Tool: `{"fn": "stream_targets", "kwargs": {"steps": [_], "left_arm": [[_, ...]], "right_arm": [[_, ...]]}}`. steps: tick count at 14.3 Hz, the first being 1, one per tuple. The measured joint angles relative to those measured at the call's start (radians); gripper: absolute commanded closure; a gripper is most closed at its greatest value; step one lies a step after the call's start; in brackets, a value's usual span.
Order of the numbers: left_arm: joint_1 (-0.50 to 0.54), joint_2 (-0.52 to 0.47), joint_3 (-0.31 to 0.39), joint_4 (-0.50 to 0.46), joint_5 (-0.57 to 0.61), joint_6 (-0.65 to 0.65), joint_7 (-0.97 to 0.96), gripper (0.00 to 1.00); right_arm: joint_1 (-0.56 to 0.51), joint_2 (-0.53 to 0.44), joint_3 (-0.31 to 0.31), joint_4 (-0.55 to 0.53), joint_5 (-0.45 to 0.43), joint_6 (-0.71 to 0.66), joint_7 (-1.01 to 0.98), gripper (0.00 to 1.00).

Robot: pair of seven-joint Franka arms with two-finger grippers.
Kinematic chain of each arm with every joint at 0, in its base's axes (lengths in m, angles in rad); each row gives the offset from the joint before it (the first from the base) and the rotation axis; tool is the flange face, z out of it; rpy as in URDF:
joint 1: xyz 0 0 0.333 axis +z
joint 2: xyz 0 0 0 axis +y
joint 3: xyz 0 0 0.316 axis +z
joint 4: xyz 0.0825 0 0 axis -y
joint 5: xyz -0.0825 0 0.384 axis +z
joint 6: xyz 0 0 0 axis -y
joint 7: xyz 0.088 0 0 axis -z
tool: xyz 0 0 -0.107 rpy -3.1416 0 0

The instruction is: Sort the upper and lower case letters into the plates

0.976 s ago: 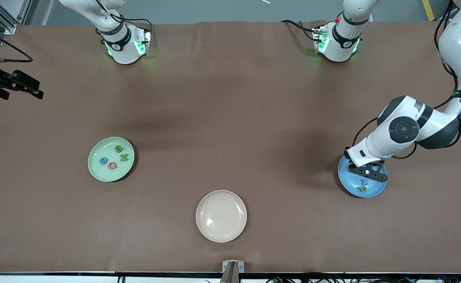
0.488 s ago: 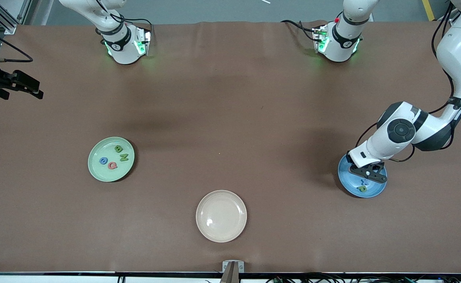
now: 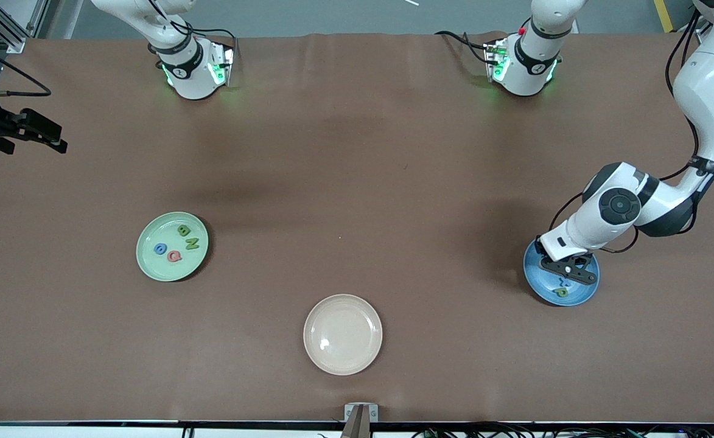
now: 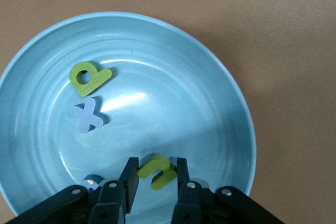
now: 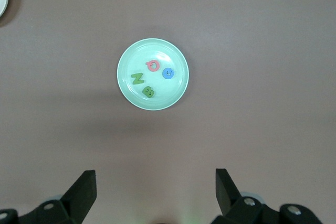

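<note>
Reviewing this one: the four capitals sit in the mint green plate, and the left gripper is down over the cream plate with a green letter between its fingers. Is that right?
Not quite. The left gripper is down in the blue plate, not the cream plate, which holds no letters. The left wrist view shows the green letter between its fingers. The four capitals do sit in the mint green plate.

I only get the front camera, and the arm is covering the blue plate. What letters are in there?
Observer: The left wrist view shows a green p and a blue x lying in the blue plate.
Operator: Is anything under the arm?
Observer: Yes, a green u lies right at the tip of the left gripper, which is low over the plate. A blue piece is half hidden beside it.
Operator: What about the other arm?
Observer: The right gripper waits at the right arm's end of the table, with its jaws wide open and nothing in them.
</note>
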Motion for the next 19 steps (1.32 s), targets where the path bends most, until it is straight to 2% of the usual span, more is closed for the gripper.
{"fn": "stream_targets", "kwargs": {"steps": [5,6,10,12,15,17,19], "left_arm": [[0.005,-0.008,-0.026,0.010,-0.001,-0.005,0.000,0.00],[0.021,-0.011,-0.065,0.016,-0.012,-0.032,-0.002,0.00],[0.125,-0.036,-0.318,0.086,-0.096,-0.275,-0.008,0.00],[0.155,-0.056,-0.384,0.122,-0.145,-0.348,-0.006,0.00],[0.156,-0.148,-0.392,0.146,-0.337,-0.351,0.019,0.00],[0.153,-0.267,-0.382,0.154,-0.498,-0.350,0.076,0.00],[0.151,-0.419,-0.334,0.158,-0.670,-0.350,0.172,0.00]], "right_arm": [[0.000,0.000,0.000,0.000,0.000,0.000,0.000,0.00],[0.000,0.000,0.000,0.000,0.000,0.000,0.000,0.00],[0.000,0.000,0.001,0.000,0.000,0.001,0.000,0.00],[0.000,0.000,0.002,0.001,0.000,0.001,0.000,0.00],[0.000,0.000,0.003,0.013,0.000,0.002,0.001,0.00],[0.000,0.001,0.002,0.019,0.000,0.002,0.001,0.00],[0.000,0.003,0.002,0.019,0.001,0.002,0.001,0.00]]}}
